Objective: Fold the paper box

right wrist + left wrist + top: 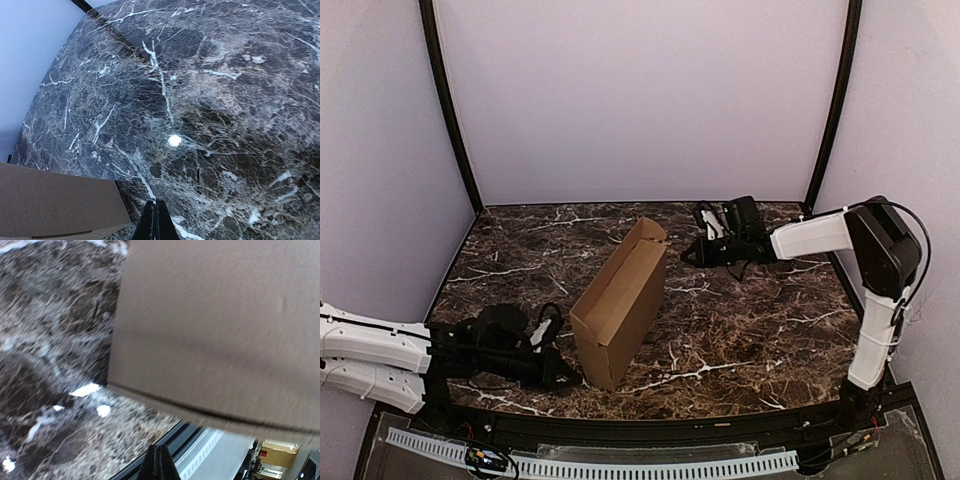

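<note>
Left gripper (567,377): jaws pressed together, empty, tip just beside the near lower corner of the plain brown cardboard box (620,298). Right gripper (688,254): jaws likewise together, empty, near the box's far end, not touching. Box stands on a narrow side, mid-table, diagonal on the dark veined marble tabletop (750,330). Judged light, thin-walled, stiff only between creases, apt to tip or slide (smooth stone beneath). Best taken by a flap edge, other end steadied.
</note>
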Robot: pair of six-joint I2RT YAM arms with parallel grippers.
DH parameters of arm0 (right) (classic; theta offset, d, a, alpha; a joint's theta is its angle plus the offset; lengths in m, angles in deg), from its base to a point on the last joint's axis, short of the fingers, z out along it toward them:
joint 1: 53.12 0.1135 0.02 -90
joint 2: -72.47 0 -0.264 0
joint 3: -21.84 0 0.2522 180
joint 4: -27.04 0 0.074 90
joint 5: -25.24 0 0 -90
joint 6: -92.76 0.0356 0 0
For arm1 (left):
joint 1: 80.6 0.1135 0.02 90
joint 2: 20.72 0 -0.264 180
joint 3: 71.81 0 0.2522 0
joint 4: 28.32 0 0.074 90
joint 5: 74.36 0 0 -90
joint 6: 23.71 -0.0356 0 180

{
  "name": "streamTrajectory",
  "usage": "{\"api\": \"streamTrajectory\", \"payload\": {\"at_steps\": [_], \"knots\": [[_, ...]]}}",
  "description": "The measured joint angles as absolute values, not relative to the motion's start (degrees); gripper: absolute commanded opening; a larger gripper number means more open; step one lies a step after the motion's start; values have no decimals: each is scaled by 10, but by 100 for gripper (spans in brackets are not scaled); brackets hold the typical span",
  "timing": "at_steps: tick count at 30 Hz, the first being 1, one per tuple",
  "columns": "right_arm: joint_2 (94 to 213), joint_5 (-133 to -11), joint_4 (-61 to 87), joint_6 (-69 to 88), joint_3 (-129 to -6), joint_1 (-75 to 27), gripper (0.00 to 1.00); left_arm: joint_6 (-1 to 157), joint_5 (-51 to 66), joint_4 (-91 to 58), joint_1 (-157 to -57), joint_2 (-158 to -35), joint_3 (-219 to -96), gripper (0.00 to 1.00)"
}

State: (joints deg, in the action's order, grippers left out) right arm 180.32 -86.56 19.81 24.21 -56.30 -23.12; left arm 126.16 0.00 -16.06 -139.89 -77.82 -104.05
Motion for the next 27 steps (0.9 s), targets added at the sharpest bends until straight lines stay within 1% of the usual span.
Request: {"api": "streamTrajectory", "payload": {"at_steps": [7,15,19,27], "knots": [[1866,-936,211,279,-632,-231,0,1299,3,-292,-1416,-834,-1038,1],[1885,-996,240,316,-647,-224,0,1327,8,-380,-1426,-867,-1023,1],[1884,-1011,266,328,-636,-210,0,1330,22,-390,-1426,-864,-1021,1],[1863,-1027,315,354,-558,-198,0,1331,68,-386,-1426,-817,-1005,1]]}}
